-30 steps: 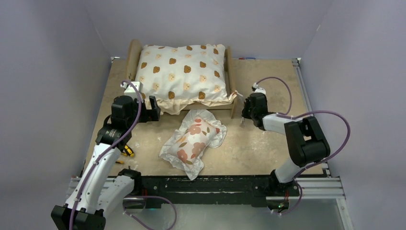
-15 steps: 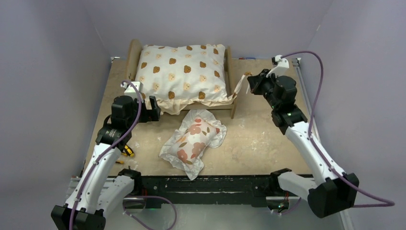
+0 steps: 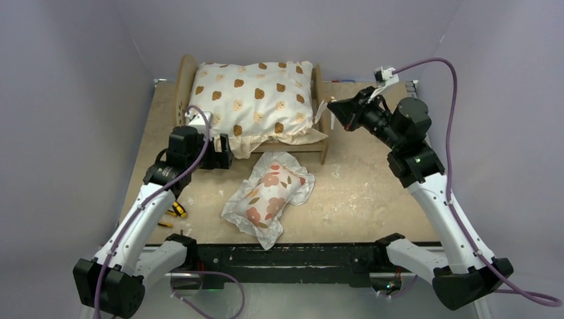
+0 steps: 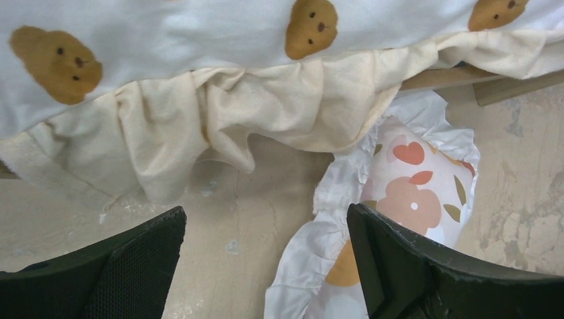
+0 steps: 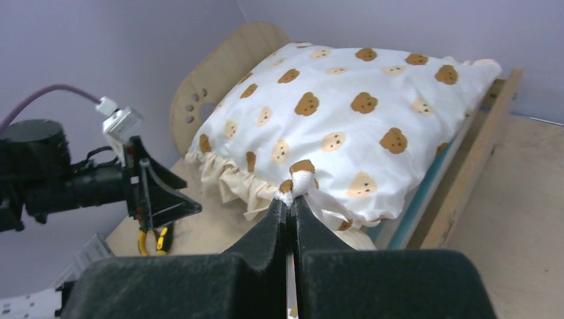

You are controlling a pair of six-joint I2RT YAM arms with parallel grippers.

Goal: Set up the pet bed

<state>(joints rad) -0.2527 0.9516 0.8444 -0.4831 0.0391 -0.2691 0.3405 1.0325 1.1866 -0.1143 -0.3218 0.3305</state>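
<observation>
The pet bed (image 3: 185, 78) stands at the back of the table, its rounded wooden headboard (image 5: 225, 74) to the left. A large cream bear-print cushion (image 3: 256, 100) lies on it, its ruffle (image 4: 219, 119) hanging over the near rail. My right gripper (image 5: 292, 199) is shut on a pinched corner of that cushion at the bed's right side (image 3: 330, 109). Low by the ruffle's left end, my left gripper (image 3: 223, 151) is open with bare tabletop and a pillow's white frill between its fingers (image 4: 266, 216). A small floral pillow (image 3: 269, 196) lies in front of the bed, its edge beside my left gripper's right finger (image 4: 412, 193).
A yellow-handled tool (image 3: 176, 211) lies on the table by the left arm. Purple walls close in the table on three sides. A black metal rail (image 3: 286, 256) runs along the near edge between the arm bases. The bed's wooden side rail (image 5: 479, 153) is left of my right gripper.
My right arm shut on the cushion's corner by the bed's near right post, then rose with it. My left gripper moved a little right toward the ruffle.
</observation>
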